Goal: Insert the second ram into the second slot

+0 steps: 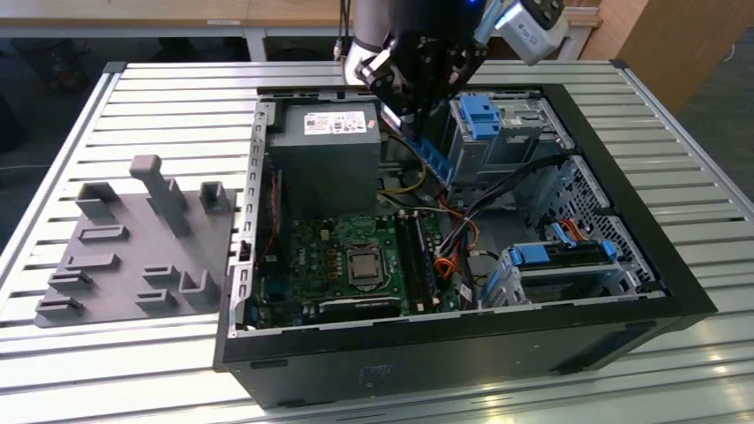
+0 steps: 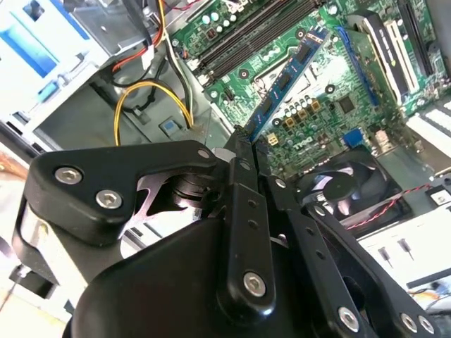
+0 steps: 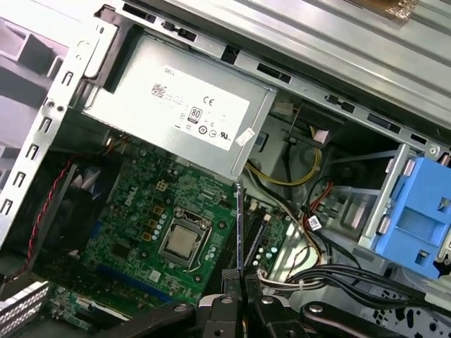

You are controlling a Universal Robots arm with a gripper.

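Observation:
My gripper (image 1: 410, 119) hangs over the far part of the open computer case, shut on the second ram (image 1: 433, 161), a long thin blue board. The stick slopes down from the fingers toward the case interior. In the second wrist view the ram (image 2: 285, 77) reaches out from my gripper (image 2: 244, 139) over the green motherboard (image 2: 331, 84). It shows edge-on in the first wrist view (image 3: 239, 225), above my gripper (image 3: 239, 280). The dark memory slots (image 1: 418, 256) lie beside the processor socket (image 1: 359, 263), well below the stick. Which of them is the second slot I cannot tell.
A grey power supply (image 1: 324, 155) fills the case's far corner on the exterior view's left. Blue drive-bay clips (image 1: 481, 115) and cable bundles (image 1: 507, 190) sit on its right. A grey fixture plate (image 1: 130, 247) lies on the slatted table beside the case. A fan (image 2: 345, 190) sits near the motherboard.

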